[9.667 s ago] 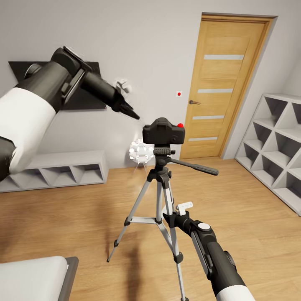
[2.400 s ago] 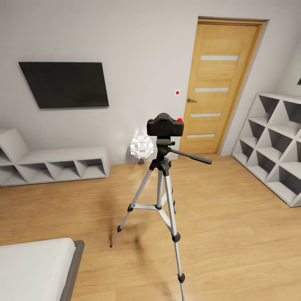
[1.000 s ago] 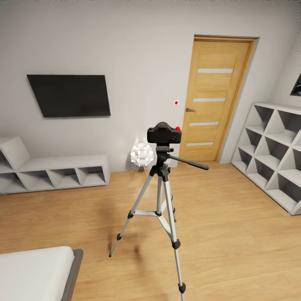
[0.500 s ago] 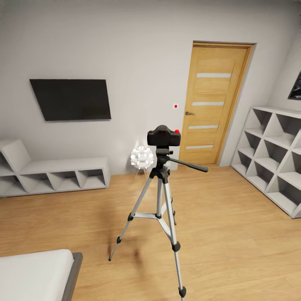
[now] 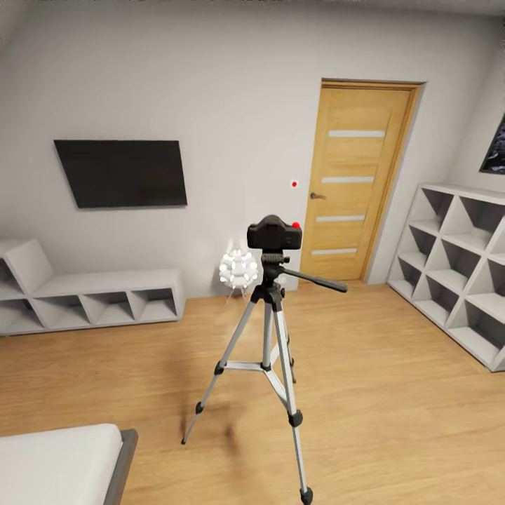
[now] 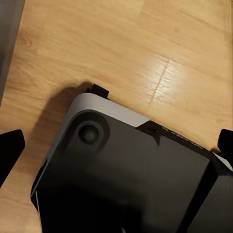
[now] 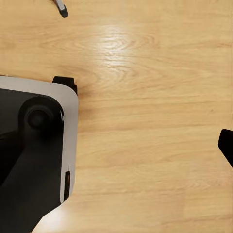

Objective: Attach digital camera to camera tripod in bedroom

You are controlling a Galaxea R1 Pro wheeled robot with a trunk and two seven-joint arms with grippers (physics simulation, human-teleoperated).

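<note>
No legible text; digital camera (image 5: pixel 275 233) sits atop camera tripod (image 5: pixel 270 351).

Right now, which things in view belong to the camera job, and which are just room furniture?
Job:
camera, sitting on the tripod head
tripod, standing on the wood floor

Not the job:
TV
door
cube shelves
low shelf
white lamp
bed corner
</note>
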